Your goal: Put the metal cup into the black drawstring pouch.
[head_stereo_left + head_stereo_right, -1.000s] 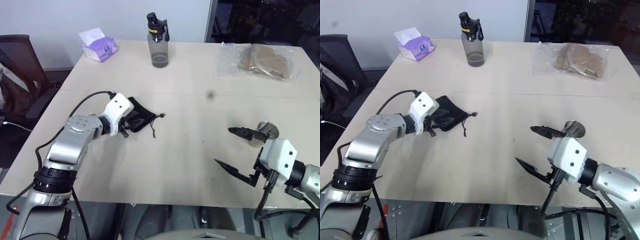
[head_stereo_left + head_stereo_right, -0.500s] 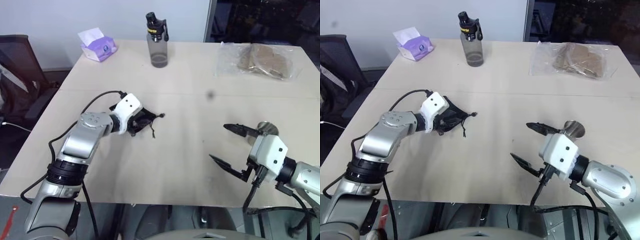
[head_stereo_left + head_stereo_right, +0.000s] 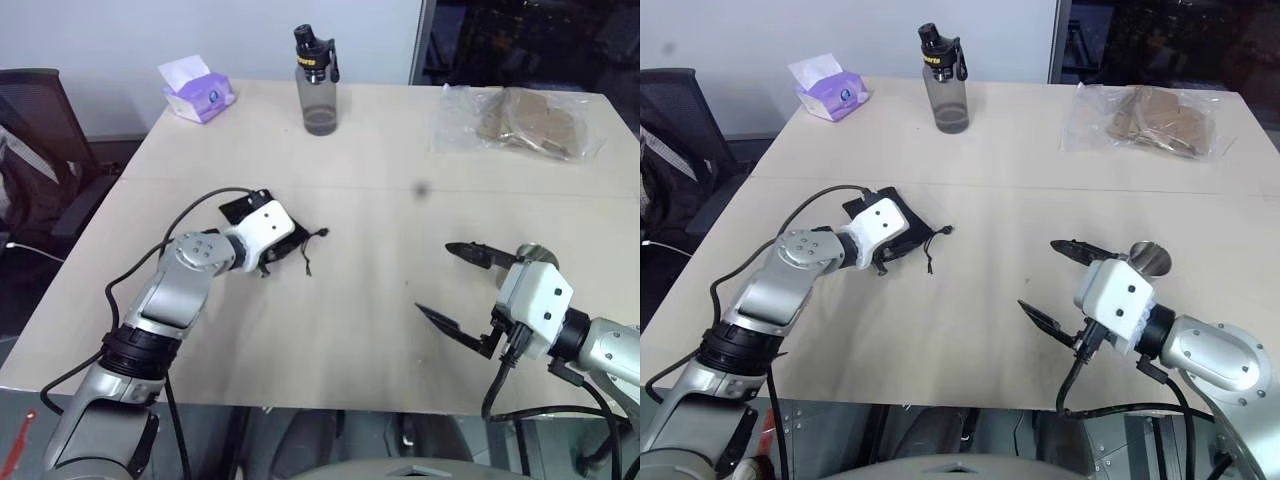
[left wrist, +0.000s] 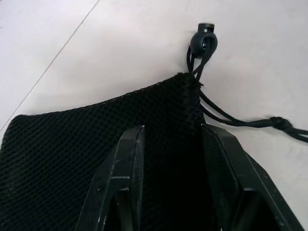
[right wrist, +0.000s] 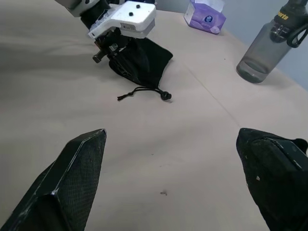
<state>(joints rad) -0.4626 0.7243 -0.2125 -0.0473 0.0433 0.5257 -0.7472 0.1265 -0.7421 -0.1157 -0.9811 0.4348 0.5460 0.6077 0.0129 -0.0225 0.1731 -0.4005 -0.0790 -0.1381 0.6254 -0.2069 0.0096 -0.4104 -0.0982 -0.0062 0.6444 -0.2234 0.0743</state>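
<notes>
The left gripper (image 4: 173, 144) lies on the black drawstring pouch (image 4: 72, 159), its two glossy black fingers (image 4: 122, 173) partly spread and pressed onto the open-weave mesh fabric near the mouth edge; whether they pinch any of the cloth I cannot tell. The pouch is a soft, matte, flat rectangle lying on the table (image 3: 380, 200), with a thin braided cord (image 4: 240, 120) running out from its corner through a small round black toggle (image 4: 204, 42) and ending in a knot. The right gripper (image 3: 460, 290) hovers above the table near its front edge, well apart from the pouch, its tapering black fingers (image 5: 72, 178) spread wide and holding nothing; their inner faces carry a fine cross-hatched texture. Just behind the right gripper, the metal cup (image 3: 530, 253) stands on the table, shiny silver with a rounded rim, mostly hidden by the gripper's white housing. The table is a smooth, pale beige surface with a seam across it. At its far edge stand a smoky-grey translucent water bottle (image 3: 317, 85) with a black cap and a purple tissue pack (image 3: 197, 95) with a white sheet sticking up; its label is too small to read. A crinkled clear plastic bag (image 3: 520, 120) with brown contents lies at the far right.
</notes>
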